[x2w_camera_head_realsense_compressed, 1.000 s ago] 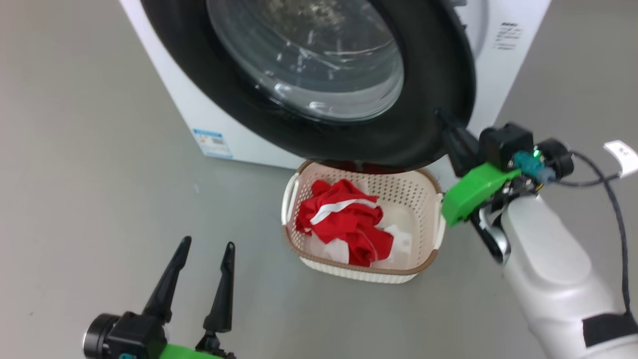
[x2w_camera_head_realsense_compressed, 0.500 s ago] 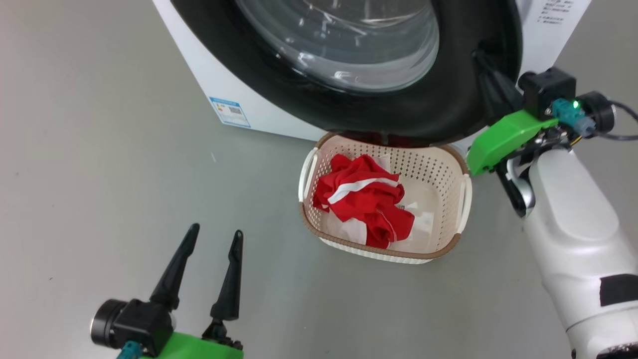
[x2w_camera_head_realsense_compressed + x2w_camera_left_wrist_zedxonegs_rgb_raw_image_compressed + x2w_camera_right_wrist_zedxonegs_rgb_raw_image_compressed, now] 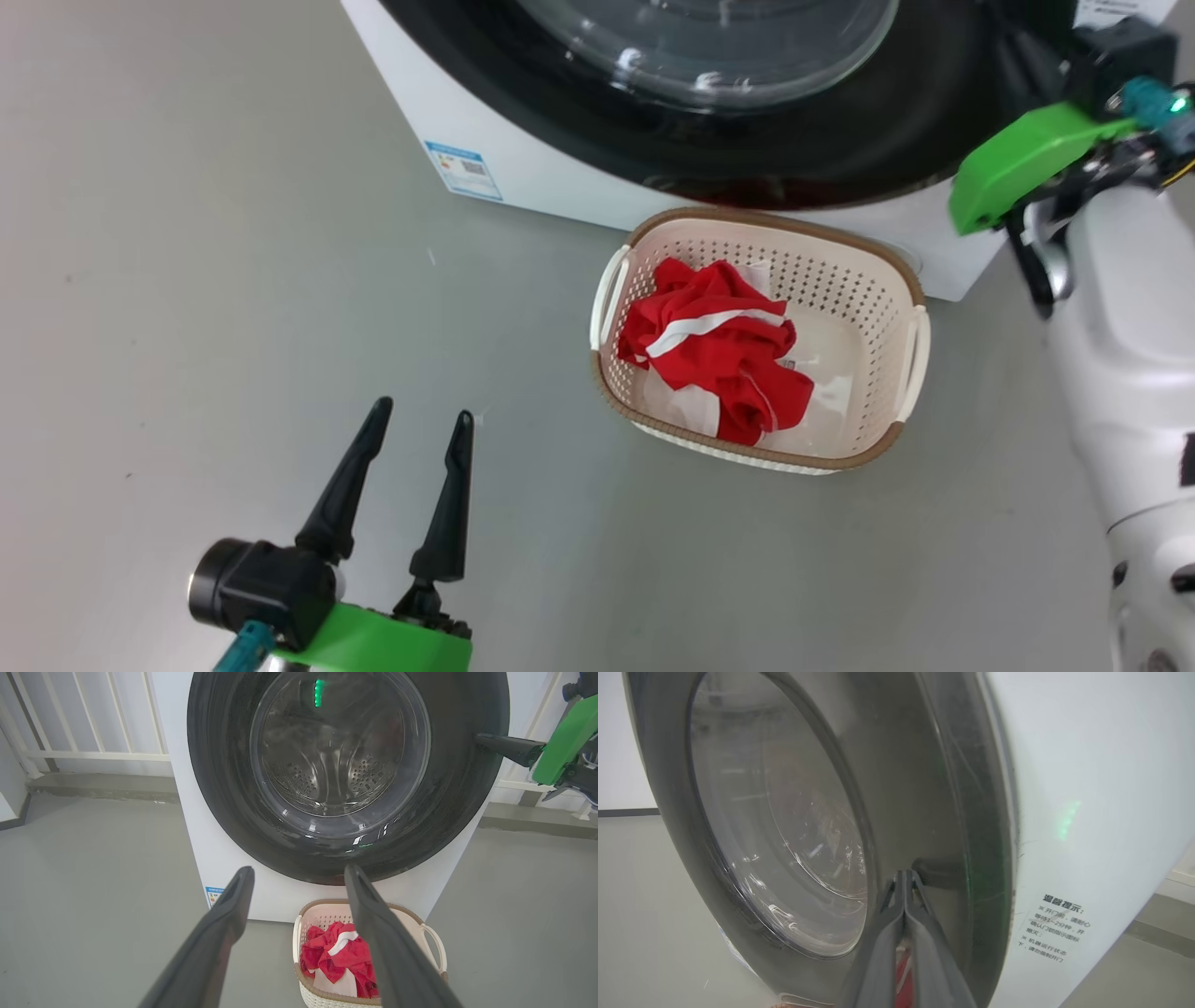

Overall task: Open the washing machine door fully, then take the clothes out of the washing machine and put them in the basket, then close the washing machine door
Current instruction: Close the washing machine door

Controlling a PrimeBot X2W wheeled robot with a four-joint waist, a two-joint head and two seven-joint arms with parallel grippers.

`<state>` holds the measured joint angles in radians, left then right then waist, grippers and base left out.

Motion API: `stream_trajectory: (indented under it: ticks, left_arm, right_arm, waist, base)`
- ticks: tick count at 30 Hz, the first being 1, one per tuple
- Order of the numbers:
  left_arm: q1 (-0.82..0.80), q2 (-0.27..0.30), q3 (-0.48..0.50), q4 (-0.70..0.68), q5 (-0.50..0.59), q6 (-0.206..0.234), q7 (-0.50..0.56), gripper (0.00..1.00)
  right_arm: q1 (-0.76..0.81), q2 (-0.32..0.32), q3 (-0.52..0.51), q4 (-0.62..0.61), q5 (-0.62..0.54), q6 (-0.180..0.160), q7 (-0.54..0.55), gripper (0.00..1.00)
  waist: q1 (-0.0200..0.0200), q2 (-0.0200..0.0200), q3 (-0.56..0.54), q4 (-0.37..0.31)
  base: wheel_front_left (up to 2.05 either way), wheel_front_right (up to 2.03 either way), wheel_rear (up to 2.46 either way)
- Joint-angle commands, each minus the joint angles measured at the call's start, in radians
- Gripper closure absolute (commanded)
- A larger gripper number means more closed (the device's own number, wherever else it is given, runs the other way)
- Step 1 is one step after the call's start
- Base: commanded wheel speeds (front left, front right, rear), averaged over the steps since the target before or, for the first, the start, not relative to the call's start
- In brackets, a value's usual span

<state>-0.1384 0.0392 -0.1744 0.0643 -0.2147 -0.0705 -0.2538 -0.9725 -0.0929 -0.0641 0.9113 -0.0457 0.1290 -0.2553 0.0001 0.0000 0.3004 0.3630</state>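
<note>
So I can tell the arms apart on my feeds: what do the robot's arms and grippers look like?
The left gripper and right gripper each have two long, tapered black fingers on a bright green bracket. A teal plug with a green light sits by the right one. The right forearm is a glossy white shell with a black patch.
</note>
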Motion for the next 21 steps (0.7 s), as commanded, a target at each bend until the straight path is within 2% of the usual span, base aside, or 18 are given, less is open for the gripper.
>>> stream_trajectory:
  ticks: [1, 11, 21]
  left_arm:
    - [-0.028, 0.011, 0.027, -0.028, -0.013, 0.008, -0.008, 0.0]
    - [-0.047, 0.011, 0.004, -0.048, -0.041, 0.033, -0.008, 0.0]
    - [-0.054, 0.011, 0.005, -0.049, -0.044, 0.053, -0.008, 0.0]
  right_arm:
    - [-0.048, -0.001, -0.004, -0.012, -0.016, 0.002, -0.006, 1.0]
    - [-0.148, -0.046, -0.073, 0.034, -0.073, 0.002, -0.006, 1.0]
    - [-0.15, -0.034, -0.076, 0.02, -0.096, 0.002, -0.006, 1.0]
  waist:
    - [-0.0001, 0.0, 0.016, 0.015]
    - [-0.0001, 0.0, 0.058, 0.046]
    - [-0.0001, 0.0, 0.058, 0.031]
  base:
    - [0.0, 0.0, 0.0]
    - [0.0, 0.0, 0.0]
    - [0.0, 0.0, 0.0]
